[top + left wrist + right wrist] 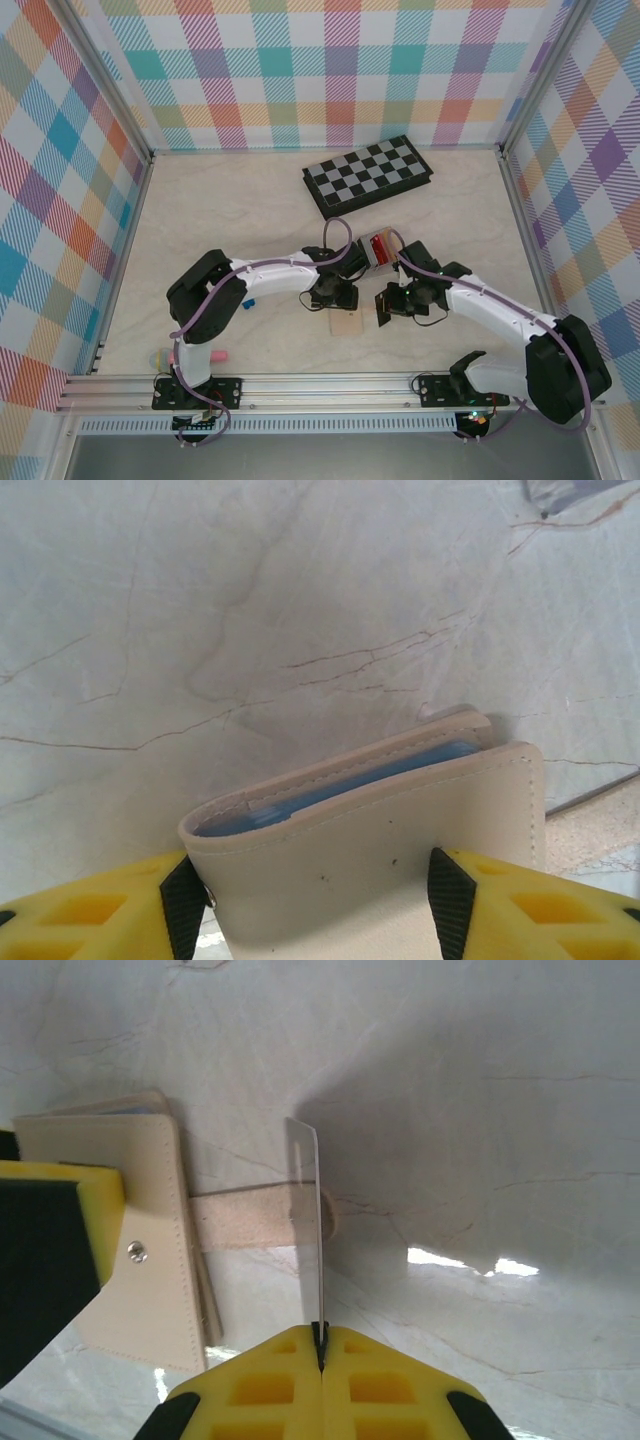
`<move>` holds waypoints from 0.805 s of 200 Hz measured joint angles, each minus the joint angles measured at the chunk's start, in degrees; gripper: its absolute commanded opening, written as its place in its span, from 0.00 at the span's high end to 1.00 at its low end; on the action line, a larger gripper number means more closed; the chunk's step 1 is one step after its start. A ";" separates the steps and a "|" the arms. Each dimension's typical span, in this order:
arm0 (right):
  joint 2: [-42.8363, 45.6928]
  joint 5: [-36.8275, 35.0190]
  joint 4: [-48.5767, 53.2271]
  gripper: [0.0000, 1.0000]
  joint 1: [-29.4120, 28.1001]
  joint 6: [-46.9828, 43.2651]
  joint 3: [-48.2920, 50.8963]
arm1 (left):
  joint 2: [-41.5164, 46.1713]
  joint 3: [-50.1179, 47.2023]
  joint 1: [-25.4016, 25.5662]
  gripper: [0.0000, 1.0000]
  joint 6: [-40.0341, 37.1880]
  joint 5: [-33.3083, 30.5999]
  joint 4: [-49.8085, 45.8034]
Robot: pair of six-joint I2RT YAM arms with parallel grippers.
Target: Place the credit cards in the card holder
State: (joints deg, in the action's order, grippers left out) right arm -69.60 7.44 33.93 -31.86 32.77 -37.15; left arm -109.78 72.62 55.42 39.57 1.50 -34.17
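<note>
The tan card holder [380,850] lies folded on the table, with a blue card [340,785] showing in its open edge. My left gripper [318,900] is over it, its right black pad above the holder's face. In the top view the card holder [347,323] lies just in front of the left gripper [335,292]. My right gripper [321,1345] is shut on a thin grey credit card [306,1200], held edge-on above the holder's strap [245,1222]. From above, the right gripper [386,306] sits just right of the holder. A red card [378,248] lies behind both grippers.
A black-and-grey chessboard [367,175] lies at the back of the table. A small blue block [250,300] sits by the left arm, and a pink pen [205,355] lies near the front rail. Plaid walls enclose the table on three sides.
</note>
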 measured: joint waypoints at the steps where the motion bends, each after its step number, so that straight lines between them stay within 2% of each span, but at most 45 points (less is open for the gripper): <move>1: -0.02 -0.11 0.00 0.98 0.00 0.00 -0.02 | 0.00 -0.02 0.00 0.35 0.00 0.00 0.00; 24: -0.42 -1.64 0.42 0.98 0.00 -0.02 -0.07 | 0.00 0.13 0.22 0.28 -0.02 -0.13 0.11; 34: -0.31 -1.88 0.50 0.99 0.00 -0.02 -0.07 | 0.00 0.39 0.37 0.15 0.33 -0.61 0.00; 70: 0.72 -1.81 -0.28 0.99 0.00 0.09 1.16 | 0.00 4.74 0.81 0.11 3.54 -4.76 -4.61; 102: 1.49 -1.60 -1.51 0.99 0.17 1.18 2.58 | -0.28 12.11 3.96 0.10 5.90 -8.07 -9.51; 107: 1.60 -1.60 -1.60 0.99 0.17 1.33 2.69 | -0.50 13.09 4.48 0.10 6.16 -8.20 -10.12; 111: 1.66 -1.60 -1.70 0.99 0.17 1.36 2.75 | -0.66 13.70 4.79 0.05 6.34 -8.33 -10.45; 115: 1.68 -1.60 -1.73 0.99 0.17 1.42 2.78 | -0.96 14.36 5.07 0.03 6.56 -8.46 -10.84; 161: 1.68 -1.66 -1.97 0.99 0.17 2.49 2.99 | -7.28 17.00 5.95 0.00 8.81 -8.66 -15.45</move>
State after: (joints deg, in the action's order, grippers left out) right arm -67.92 5.78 31.97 -31.68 35.27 -34.15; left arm -117.05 89.62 61.36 48.38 -7.16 -49.63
